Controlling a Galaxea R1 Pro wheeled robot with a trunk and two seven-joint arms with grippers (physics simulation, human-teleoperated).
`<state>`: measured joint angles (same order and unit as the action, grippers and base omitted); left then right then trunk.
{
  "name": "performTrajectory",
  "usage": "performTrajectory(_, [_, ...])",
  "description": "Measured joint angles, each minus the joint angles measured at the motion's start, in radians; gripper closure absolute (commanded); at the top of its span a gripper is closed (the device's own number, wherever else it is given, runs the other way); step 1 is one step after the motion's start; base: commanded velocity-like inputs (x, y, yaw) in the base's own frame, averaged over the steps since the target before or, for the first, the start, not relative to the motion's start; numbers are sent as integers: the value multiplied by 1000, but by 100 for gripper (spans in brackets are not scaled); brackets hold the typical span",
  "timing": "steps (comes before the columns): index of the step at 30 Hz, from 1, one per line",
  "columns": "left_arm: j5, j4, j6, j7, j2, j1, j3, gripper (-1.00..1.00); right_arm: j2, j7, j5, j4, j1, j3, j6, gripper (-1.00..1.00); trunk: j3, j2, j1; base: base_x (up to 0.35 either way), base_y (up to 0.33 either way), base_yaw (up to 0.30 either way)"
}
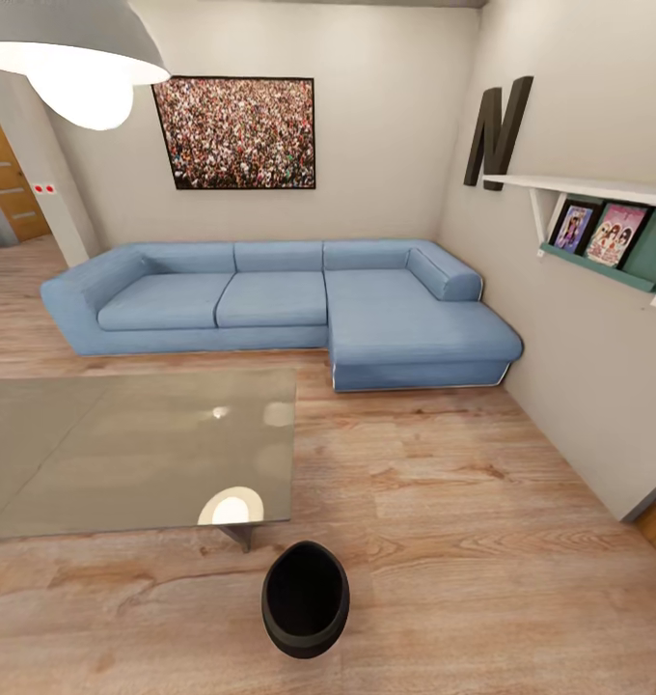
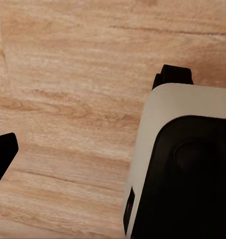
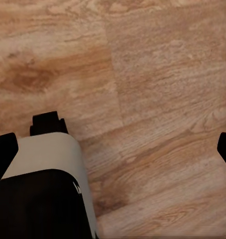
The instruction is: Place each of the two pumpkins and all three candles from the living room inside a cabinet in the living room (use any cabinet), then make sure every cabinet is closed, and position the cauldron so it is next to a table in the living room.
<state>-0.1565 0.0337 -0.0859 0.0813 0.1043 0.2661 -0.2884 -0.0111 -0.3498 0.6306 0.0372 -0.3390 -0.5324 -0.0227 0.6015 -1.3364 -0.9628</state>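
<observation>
The black cauldron [image 1: 306, 598] stands on the wood floor, mouth up, a short way in front of the near right corner of the glass-topped table [image 1: 125, 454] and not touching it. The pumpkins, the candles and the cabinet are out of view. In the right wrist view, my right gripper [image 3: 113, 154] hangs open over bare floor, with a black fingertip [image 3: 4, 154] at each side edge. In the left wrist view, my left gripper [image 2: 113, 159] is spread over the floor with one fingertip [image 2: 3, 157] at the edge. Neither gripper holds anything.
A blue corner sofa [image 1: 280, 304] lines the far wall behind the table. A white wall shelf [image 1: 608, 222] with pictures juts from the right wall. Open floor [image 1: 463, 502] lies right of the table. My own white and black body [image 2: 182, 169] fills part of both wrist views.
</observation>
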Motion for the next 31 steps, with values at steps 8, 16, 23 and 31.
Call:
performTrajectory(8, [0, 0, -9, 0, -1, -1, 0, -100, -2, 0, -3, -4, 6, 0, 4, -100, -25, 56, 31, 0, 0, 0])
performTrajectory(16, [2, 0, -1, -1, 0, -9, -1, -100, -7, -1, -10, -4, 39, 0, 7, -100, -25, 56, 31, 0, 0, 0])
performTrajectory(23, [5, 0, 3, -3, -44, -13, -4, -100, -5, -2, -11, -4, 83, 0, 7, -100, -25, 56, 31, 0, 0, 0])
performTrajectory(31, [1, 0, 3, -3, -48, -13, -5, -100, 5, 0, -3, -5, 99, -3, 5, -100, -25, 56, 31, 0, 0, 0])
